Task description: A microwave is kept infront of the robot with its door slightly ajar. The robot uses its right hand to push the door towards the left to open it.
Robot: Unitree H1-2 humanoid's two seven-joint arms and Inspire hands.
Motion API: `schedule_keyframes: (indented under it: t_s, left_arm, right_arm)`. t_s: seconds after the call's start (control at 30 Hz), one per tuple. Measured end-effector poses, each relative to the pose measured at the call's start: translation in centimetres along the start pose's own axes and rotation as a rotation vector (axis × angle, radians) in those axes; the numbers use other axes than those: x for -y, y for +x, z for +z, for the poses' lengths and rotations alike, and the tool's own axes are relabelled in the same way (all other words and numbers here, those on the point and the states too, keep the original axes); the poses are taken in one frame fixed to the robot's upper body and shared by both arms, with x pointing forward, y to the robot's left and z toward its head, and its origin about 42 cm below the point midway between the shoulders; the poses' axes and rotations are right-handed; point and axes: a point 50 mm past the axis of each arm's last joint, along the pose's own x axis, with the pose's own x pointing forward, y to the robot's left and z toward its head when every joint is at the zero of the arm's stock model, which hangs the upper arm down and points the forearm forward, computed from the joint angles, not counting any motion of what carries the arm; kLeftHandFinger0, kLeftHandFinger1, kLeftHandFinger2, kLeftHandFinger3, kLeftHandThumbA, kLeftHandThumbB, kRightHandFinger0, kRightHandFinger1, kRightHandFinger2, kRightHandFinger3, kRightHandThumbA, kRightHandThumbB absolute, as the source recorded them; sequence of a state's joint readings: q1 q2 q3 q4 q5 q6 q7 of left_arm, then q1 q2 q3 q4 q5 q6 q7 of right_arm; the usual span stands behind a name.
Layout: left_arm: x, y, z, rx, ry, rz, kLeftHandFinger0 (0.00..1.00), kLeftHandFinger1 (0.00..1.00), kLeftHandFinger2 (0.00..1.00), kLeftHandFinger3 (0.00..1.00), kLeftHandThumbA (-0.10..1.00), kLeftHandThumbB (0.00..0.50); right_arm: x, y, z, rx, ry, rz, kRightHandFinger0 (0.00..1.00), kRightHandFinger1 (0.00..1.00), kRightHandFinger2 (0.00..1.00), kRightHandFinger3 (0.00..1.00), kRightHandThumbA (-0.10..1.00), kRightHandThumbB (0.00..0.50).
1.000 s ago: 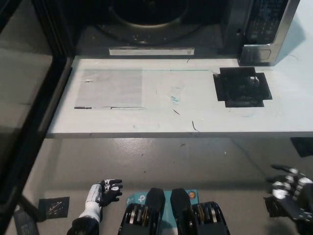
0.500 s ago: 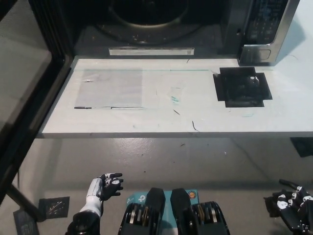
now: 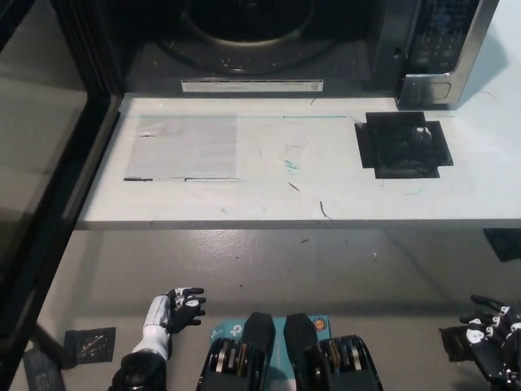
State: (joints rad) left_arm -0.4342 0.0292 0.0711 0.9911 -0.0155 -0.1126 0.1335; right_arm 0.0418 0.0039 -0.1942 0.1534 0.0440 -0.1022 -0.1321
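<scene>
Microwave with door swung wide left, left hand and right hand low, holding nothing

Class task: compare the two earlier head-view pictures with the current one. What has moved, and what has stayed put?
The black right hand has dropped towards the lower right corner, holding nothing. The glass microwave door swayed slightly but stands wide open. The white left hand barely shifted. The white table and black square patch are unchanged.

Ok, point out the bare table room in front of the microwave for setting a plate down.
The table is bare from the open door on the left across to the black taped square, below the microwave. Right of that square is only a narrow strip. Both robot hands hang below the table edge.
</scene>
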Motion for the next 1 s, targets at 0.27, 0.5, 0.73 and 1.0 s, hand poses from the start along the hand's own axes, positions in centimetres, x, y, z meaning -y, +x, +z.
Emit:
schedule_keyframes:
  t_s: [0.27,0.5,0.73,1.0]
  left_arm:
    - [0.1,0.0,0.0,0.002,-0.013,0.002,0.56,0.52,0.54,0.54,0.15,0.042]
    - [0.3,-0.4,-0.5,-0.002,-0.028,0.001,0.69,0.59,0.58,0.5,0.15,0.026]
    - [0.3,-0.6,-0.8,-0.003,-0.041,0.005,0.64,0.55,0.55,0.51,0.12,0.039]
    - [-0.1,-2.2,-3.8,-0.046,-0.036,0.012,0.71,0.61,0.59,0.53,0.15,0.01]
  right_arm:
    - [0.1,0.1,0.1,0.006,-0.013,-0.007,0.16,0.25,0.36,0.58,0.25,0.211]
    - [0.1,0.1,0.0,0.012,-0.02,-0.002,0.16,0.25,0.38,0.57,0.27,0.225]
    - [0.1,0.0,0.0,0.024,-0.021,0.001,0.16,0.25,0.39,0.58,0.26,0.215]
    - [1.0,-1.1,-0.8,0.008,-0.043,0.005,0.15,0.24,0.36,0.58,0.26,0.229]
